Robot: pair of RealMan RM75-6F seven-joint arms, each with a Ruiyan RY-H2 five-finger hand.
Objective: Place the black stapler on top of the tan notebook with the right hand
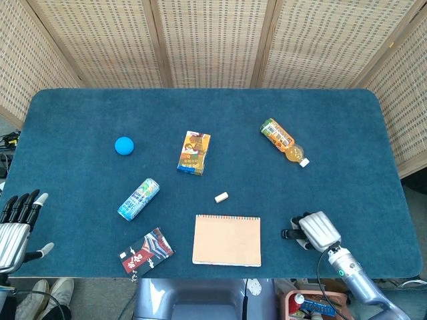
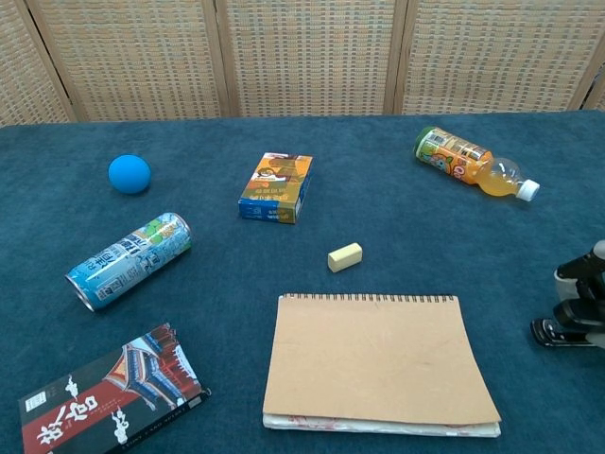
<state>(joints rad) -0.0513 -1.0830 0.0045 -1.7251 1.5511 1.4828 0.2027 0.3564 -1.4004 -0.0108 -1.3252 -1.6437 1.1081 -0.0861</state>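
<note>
The black stapler [image 1: 289,234] lies on the blue cloth near the front right, just right of the tan notebook [image 1: 227,240]. My right hand [image 1: 316,230] sits over it with its fingers curled down around the stapler's body; only the stapler's left end sticks out. The chest view shows the stapler [image 2: 553,334] still resting on the cloth under the curled fingers [image 2: 579,287], a short gap from the notebook [image 2: 378,359]. My left hand [image 1: 17,223] hovers off the table's front left corner, fingers spread, holding nothing.
A small yellow eraser [image 1: 221,197] lies behind the notebook. Farther off are an orange drink bottle [image 1: 285,142], a juice carton [image 1: 194,153], a blue ball [image 1: 124,145], a lying can [image 1: 139,199] and a red-black packet [image 1: 146,251]. The table's front edge [image 1: 280,272] is close to the right hand.
</note>
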